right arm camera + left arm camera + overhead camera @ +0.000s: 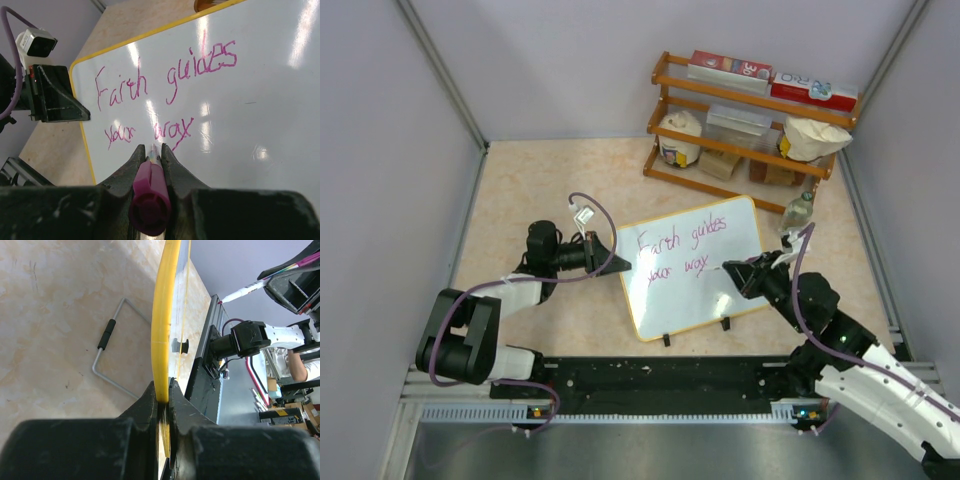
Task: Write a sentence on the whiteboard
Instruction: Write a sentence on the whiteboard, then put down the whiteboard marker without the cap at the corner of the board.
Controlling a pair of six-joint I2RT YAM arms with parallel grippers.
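Overhead view of a tabletop w/ two robot arms working a small whiteboard (705, 300). The L pincer (610, 258) is clamped tight on the board's yellow frame at its left edge, steadying it. On the wrist cam the frame runs straight up and away from btwn the closed jaws. The R pincer (740, 275) is clamped on a pink marker (149, 192), purple butt end toward the wrist cam, nib end pointing fwd past the fingertips at the board. The board stands tilted on two black clip feet btwn the two pincers, touching the L one and directly ahead of the R one. The sentence (172, 85) sits just beyond the R pincer's tips, in pink-magenta handwriting over two lines, reading approx "Faith guides / your way". The last word lies right above the fingertips. From the L wrist view the nib looks just off the surface, not pressing, though that's hard to tell for sure. Progress, as a judgement: the writing looks done or v. nearly so, w/ four words over two lines and no full stop visible. What's left is prob. only a closing dot if wanted, then pulling the marker clear and letting go of the frame. Well beyond both pincers, at the back, a wooden shelf (750, 110) holds boxes and jars, not involved.
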